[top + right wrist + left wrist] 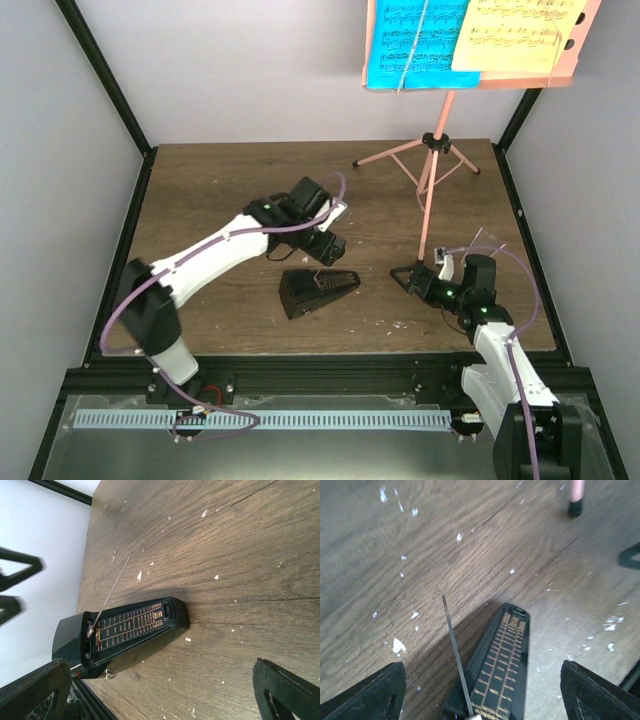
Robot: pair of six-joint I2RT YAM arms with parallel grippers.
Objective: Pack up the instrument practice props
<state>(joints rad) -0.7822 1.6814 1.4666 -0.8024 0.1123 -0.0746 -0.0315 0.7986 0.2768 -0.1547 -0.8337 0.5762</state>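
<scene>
The black pyramid metronome [316, 290] lies on its back near the table's middle, its thin pendulum rod [454, 650] sticking out. In the left wrist view its gold-scaled face [504, 660] sits between my left gripper's [482, 700] wide-apart fingers, which touch nothing. In the top view that left gripper [325, 255] hovers just above the metronome. My right gripper [418, 280] stands open and empty to its right, facing the metronome [125, 630]. The pink music stand [432, 150] stands at the back right. Its desk [570, 60] holds a cyan page [415, 40] and a pale-yellow page [520, 35].
One pink stand leg slants down to a black foot [422, 255] right beside the right gripper. The same foot [576, 507] shows in the left wrist view. Small white flecks [140, 575] dot the wooden tabletop [220, 190]. Black frame rails [300, 370] border the table.
</scene>
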